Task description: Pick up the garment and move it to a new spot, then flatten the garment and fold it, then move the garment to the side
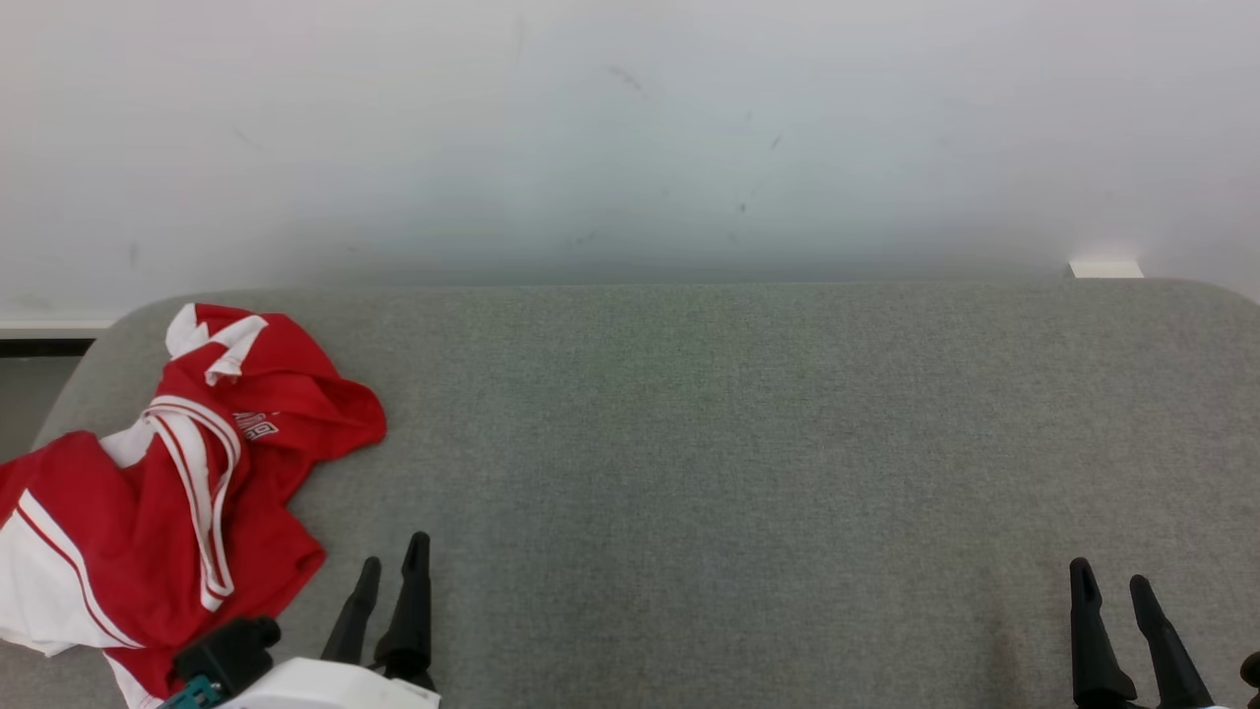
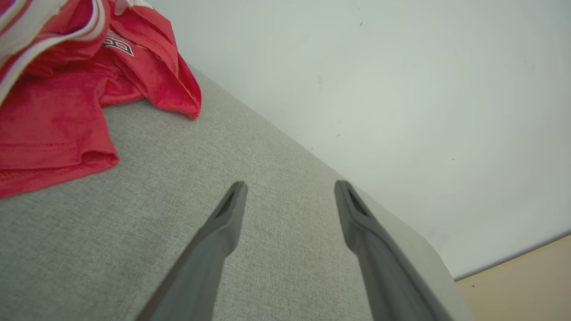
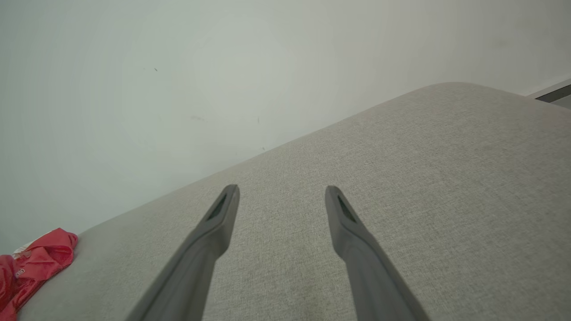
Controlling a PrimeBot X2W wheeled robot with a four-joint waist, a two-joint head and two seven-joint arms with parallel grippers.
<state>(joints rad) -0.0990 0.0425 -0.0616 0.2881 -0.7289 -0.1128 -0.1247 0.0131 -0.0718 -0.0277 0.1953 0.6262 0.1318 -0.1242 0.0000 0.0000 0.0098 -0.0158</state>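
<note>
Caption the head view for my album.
Crumpled red garment lies left on grey surface; left tool and right tool open, empty.

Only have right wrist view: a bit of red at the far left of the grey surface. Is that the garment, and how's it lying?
Observer: Yes. Head view shows the garment crumpled, red with white stripes, at the left end of the grey surface.
Operator: Left arm near it?
Observer: Left gripper is just right of the garment, jaws apart, holding nothing.
Operator: Touching cloth?
Observer: No. Left wrist view shows bare grey surface between its fingers and the garment's nearest edge.
</note>
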